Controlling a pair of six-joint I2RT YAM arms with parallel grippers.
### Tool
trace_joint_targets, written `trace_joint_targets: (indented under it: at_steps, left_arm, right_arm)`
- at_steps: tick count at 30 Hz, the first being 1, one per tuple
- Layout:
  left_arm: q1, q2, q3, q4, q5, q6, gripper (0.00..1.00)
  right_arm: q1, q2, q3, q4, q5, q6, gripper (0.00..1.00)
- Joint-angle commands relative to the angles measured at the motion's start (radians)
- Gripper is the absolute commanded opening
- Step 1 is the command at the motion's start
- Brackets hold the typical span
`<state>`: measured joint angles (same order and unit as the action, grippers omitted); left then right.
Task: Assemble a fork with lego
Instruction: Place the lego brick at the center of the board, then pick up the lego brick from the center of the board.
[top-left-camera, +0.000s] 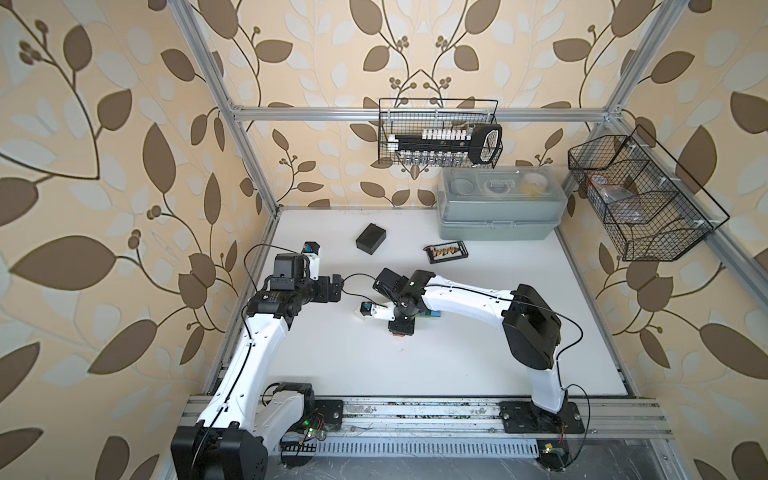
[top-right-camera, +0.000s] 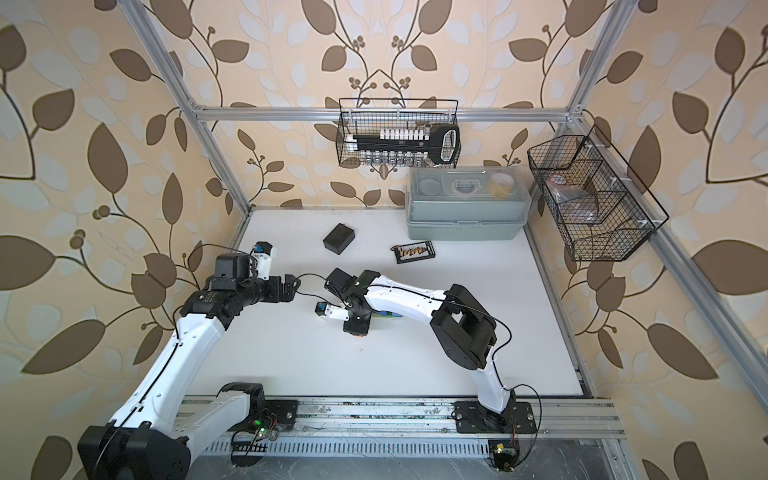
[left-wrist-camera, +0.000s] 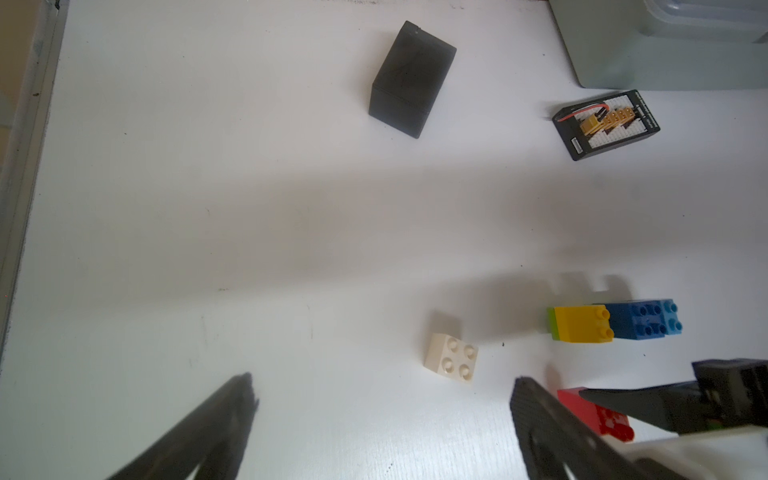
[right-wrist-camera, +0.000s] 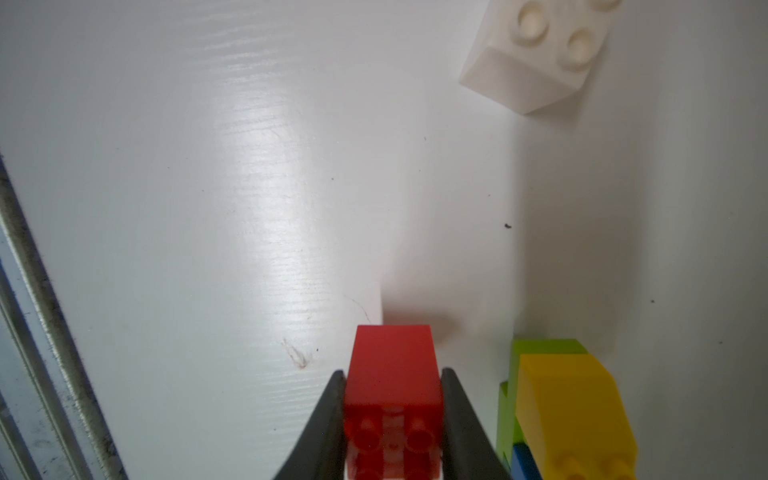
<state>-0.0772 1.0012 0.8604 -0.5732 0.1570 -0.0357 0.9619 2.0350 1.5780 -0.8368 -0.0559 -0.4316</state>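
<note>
You've got the white table below, with your left gripper spread wide and empty. Your right gripper sits just beside the part-built fork, which lies flat in green, yellow and blues, and it's clamped on the red brick. The white brick lies loose nearby.

Soft, even light is cast. Glare is streaked across the table; the left gripper is rendered blurred, perhaps from closeness. Top-view edges are bowed.
</note>
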Motion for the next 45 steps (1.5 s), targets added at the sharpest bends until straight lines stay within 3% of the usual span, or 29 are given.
trace_joint_targets:
  at_steps: [1,24,29,39,45]
  left_arm:
    - [0.008,-0.007,-0.008,0.032,-0.004,-0.009,0.99]
    - [0.008,0.022,-0.004,0.076,-0.002,0.005,0.99]
    - [0.02,0.079,0.062,0.05,-0.04,0.053,0.99]
    - [0.088,0.153,0.139,0.023,-0.097,-0.057,0.99]
    - [0.119,0.129,0.095,0.004,-0.164,-0.098,0.99]
  right_arm:
    - [0.004,0.034,-0.009,0.005,0.013,-0.002,0.25]
    - [0.005,0.003,0.017,-0.008,0.05,0.135,0.52]
    - [0.004,0.012,0.102,-0.001,0.025,0.19,0.62]
    - [0.004,0.154,0.334,-0.047,-0.004,0.285,0.66]
    - [0.007,0.241,0.434,-0.054,-0.026,0.334,0.67]
